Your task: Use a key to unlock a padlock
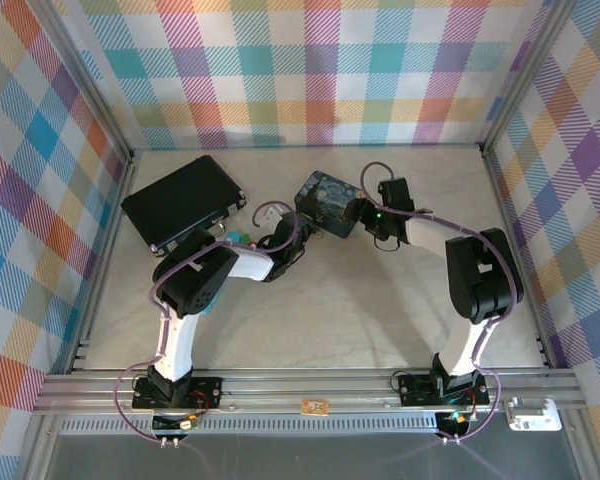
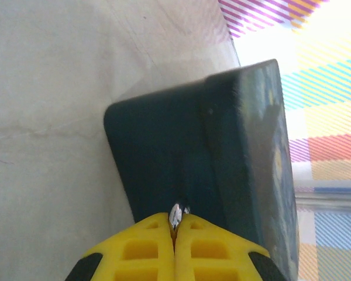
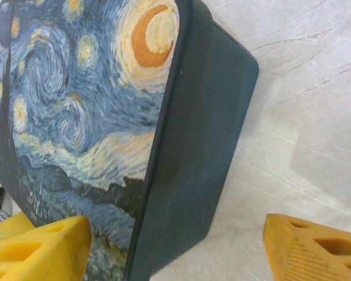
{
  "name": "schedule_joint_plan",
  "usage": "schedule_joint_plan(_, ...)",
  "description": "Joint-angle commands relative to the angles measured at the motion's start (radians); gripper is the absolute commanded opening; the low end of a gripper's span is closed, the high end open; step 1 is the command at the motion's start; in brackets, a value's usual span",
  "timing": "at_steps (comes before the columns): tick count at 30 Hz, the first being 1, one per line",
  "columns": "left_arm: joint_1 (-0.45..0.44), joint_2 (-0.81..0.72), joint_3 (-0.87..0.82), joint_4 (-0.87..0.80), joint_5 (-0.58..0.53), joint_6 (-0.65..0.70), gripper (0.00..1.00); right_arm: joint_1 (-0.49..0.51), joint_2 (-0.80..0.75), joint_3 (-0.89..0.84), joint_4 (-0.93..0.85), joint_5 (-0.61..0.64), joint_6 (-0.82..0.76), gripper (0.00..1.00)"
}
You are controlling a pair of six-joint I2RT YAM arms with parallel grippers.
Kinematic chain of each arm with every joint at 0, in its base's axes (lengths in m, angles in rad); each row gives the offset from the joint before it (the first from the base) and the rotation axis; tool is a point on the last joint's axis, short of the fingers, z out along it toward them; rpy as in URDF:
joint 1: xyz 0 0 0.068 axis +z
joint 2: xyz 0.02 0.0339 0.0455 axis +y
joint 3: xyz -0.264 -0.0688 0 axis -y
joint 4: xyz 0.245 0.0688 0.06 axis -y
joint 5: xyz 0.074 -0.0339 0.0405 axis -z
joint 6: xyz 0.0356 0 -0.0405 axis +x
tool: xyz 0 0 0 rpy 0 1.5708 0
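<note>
My left gripper (image 2: 175,225) is shut on the key (image 2: 176,214); only a small silvery tip pokes out between the yellow fingers. That tip sits right against the dark side wall of the blue starry-night tin (image 2: 164,146). I cannot make out the padlock; it is hidden where the key meets the tin. In the top view the left gripper (image 1: 302,240) is at the near edge of the tin (image 1: 325,200) and my right gripper (image 1: 362,215) is at its right end. The right gripper (image 3: 175,252) is open, its fingers (image 3: 41,246) straddling a corner of the tin (image 3: 93,105).
A black flat case (image 1: 183,203) lies at the back left. A turquoise stick (image 1: 238,237) shows beside the left forearm. Checked walls enclose the table on three sides. Bare tabletop (image 1: 330,310) stretches between the arms and the near rail.
</note>
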Motion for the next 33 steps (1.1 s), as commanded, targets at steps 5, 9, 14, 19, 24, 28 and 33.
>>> schedule_joint_plan(5, 0.002, -0.206, -0.064, -0.071, 0.216, 0.168, 0.00, -0.006, -0.172, 0.032, -0.167, -0.006, -0.192, 0.99)
schedule_joint_plan(9, -0.002, -0.266, -0.090, -0.149, 0.395, 0.239, 0.00, -0.006, -0.268, -0.027, -0.231, 0.011, -0.245, 0.99)
schedule_joint_plan(14, -0.040, -0.298, -0.071, -0.363, 0.533, 0.333, 0.00, -0.006, -0.386, -0.126, -0.288, 0.028, -0.265, 0.99)
schedule_joint_plan(19, -0.137, -0.345, -0.036, -0.642, 0.427, 0.483, 0.00, -0.006, -0.484, -0.215, -0.317, 0.021, -0.276, 0.99)
schedule_joint_plan(24, -0.233, -0.315, -0.017, -0.752, 0.329, 0.513, 0.00, -0.006, -0.556, -0.291, -0.317, 0.050, -0.295, 0.99)
schedule_joint_plan(28, -0.273, -0.264, -0.001, -0.762, 0.282, 0.502, 0.00, -0.006, -0.587, -0.315, -0.321, 0.101, -0.321, 0.99)
schedule_joint_plan(33, -0.279, -0.193, 0.034, -0.759, 0.270, 0.492, 0.12, -0.008, -0.595, -0.322, -0.320, 0.143, -0.347, 0.99)
